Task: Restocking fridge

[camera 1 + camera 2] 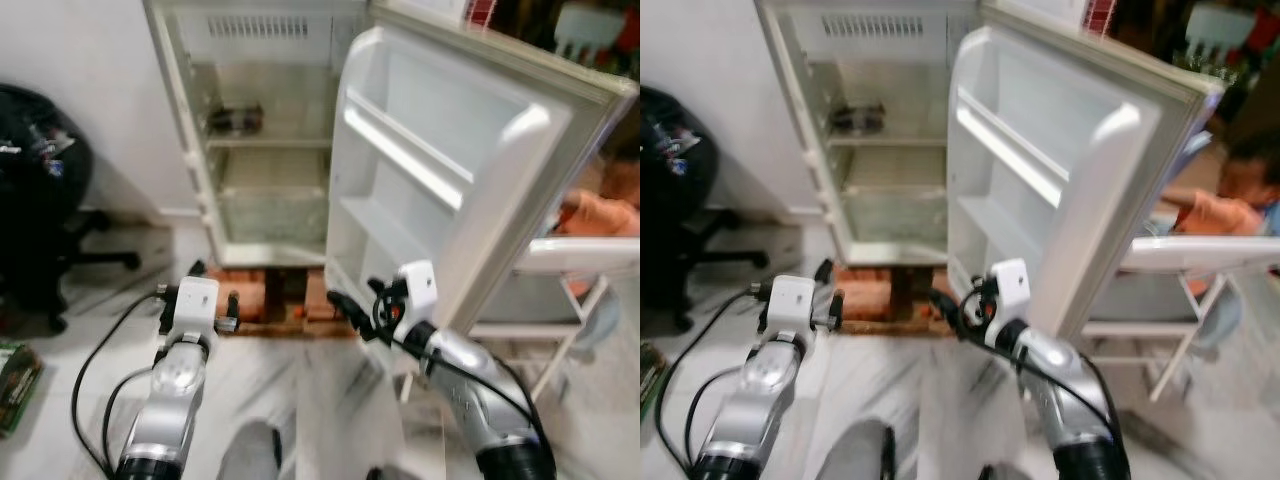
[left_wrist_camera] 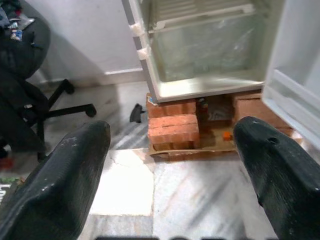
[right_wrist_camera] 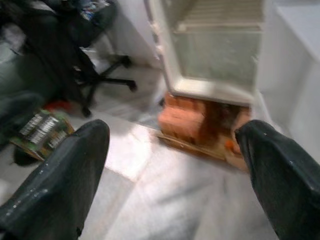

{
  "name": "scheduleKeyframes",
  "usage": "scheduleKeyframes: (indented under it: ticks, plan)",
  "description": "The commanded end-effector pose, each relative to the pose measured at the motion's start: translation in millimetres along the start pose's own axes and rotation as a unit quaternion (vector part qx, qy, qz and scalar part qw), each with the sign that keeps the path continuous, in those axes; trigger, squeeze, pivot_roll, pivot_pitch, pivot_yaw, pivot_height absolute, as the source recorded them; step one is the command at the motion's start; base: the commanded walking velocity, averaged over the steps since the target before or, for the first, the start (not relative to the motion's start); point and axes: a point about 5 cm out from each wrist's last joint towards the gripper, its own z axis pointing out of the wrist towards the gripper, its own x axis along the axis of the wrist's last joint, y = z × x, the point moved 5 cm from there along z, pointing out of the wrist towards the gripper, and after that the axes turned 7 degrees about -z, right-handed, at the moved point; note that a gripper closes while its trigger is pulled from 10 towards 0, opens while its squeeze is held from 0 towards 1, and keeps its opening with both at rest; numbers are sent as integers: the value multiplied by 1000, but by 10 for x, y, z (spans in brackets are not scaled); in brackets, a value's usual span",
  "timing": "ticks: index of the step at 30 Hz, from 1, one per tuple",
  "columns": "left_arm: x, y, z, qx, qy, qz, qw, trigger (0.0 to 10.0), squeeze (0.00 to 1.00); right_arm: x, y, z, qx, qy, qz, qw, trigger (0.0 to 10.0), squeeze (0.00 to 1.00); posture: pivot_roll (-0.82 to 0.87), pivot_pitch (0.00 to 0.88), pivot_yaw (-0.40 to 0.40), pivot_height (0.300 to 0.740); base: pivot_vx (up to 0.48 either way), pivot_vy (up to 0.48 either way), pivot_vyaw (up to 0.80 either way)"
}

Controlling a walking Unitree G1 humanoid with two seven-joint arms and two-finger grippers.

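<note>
Our left gripper [image 2: 170,165] hung low before us with its two black fingers [image 2: 65,185] spread wide and nothing between them, and our right gripper [image 3: 172,170] was likewise released and empty, held just beside the lower edge of the open fridge door [image 1: 450,170]. Beyond both stood the fridge [image 1: 265,130], raised on a stack of red bricks [image 2: 172,127] on the marble floor [image 1: 290,380]; its shelves looked nearly bare, with only a dark item we could not identify on the upper shelf. No stock to load was in our grippers. We judged the door stiff and light to swing, best taken by its outer edge, though its thin plastic racks [image 1: 400,150] might crack under a hard push. A black office chair [image 1: 40,200] stood off to our left, and a person [image 1: 1230,200] sat behind the door on our right.
</note>
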Motion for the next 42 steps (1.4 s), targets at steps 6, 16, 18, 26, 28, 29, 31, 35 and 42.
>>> scheduleKeyframes:
  ticks: [6,16,18,26,28,29,31,35,42]
  plan:
    - [180,39,17,-16,35,-12,999,10000,0,180,330,6,-88,19,-22,996,10000,0,100,33,-44,740,0,-58,0]
    - [217,7,8,-10,45,-23,999,10000,0,374,610,-48,-186,64,-26,980,10000,0,102,36,-45,740,0,0,0]
    - [236,13,6,-15,51,-33,998,10000,0,413,628,-45,-195,70,-29,978,10000,0,102,37,-47,740,0,0,0]
    - [232,1,-4,-17,54,-19,998,10000,0,575,624,-8,-198,104,-33,974,10000,0,106,35,-53,740,305,0,0]
    - [229,-1,-3,-16,53,-20,998,10000,0,582,620,4,-199,105,-34,974,10000,0,107,34,-54,740,437,0,0]
    - [229,0,-2,-16,53,-20,998,10000,0,589,622,9,-200,107,-34,973,10000,0,109,33,-56,740,435,0,0]
    - [228,-1,-2,-15,53,-20,998,10000,0,603,623,14,-200,112,-34,973,10000,0,109,33,-56,740,435,0,0]
    - [206,-34,-7,-8,50,-14,999,10000,0,650,628,21,-206,122,-38,970,10000,0,109,33,-56,740,383,-281,0]
    - [213,-5,-20,-17,56,-18,998,10000,0,644,636,32,-210,125,-42,969,10000,0,113,36,-55,740,331,-341,0]
